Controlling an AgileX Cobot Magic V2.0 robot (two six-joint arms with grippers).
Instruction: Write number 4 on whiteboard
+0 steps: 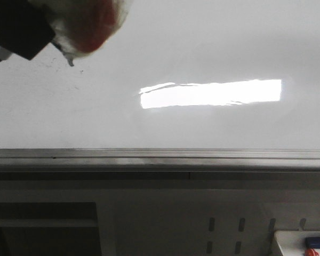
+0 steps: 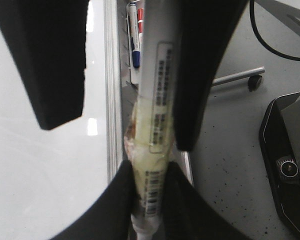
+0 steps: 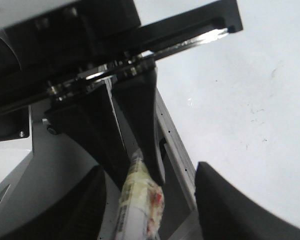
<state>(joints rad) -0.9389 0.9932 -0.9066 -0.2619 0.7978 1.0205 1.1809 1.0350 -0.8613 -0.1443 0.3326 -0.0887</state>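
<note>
The whiteboard (image 1: pixel 202 48) is glossy white with a bright rectangular reflection (image 1: pixel 210 93) and faint smudges; no drawn number 4 shows on it. My left gripper (image 2: pixel 149 172) is shut on a white marker (image 2: pixel 157 100) wrapped in yellowish tape, held over the board's grey edge strip (image 2: pixel 112 100). My right gripper (image 3: pixel 150 172) is open, its fingers (image 2: pixel 50 60) wide apart on either side of the marker's taped end (image 3: pixel 140 200). In the front view a black gripper part (image 1: pixel 18 29) and the blurred taped marker (image 1: pixel 90 24) fill the top left corner.
The grey metal strip (image 1: pixel 160 154) runs along the board's near edge. Spare blue and red markers (image 2: pixel 135 35) lie beside the strip. A white tray (image 1: pixel 288 240) sits at the lower right. A wheeled leg (image 2: pixel 240 77) and a black device (image 2: pixel 285 160) stand on the floor.
</note>
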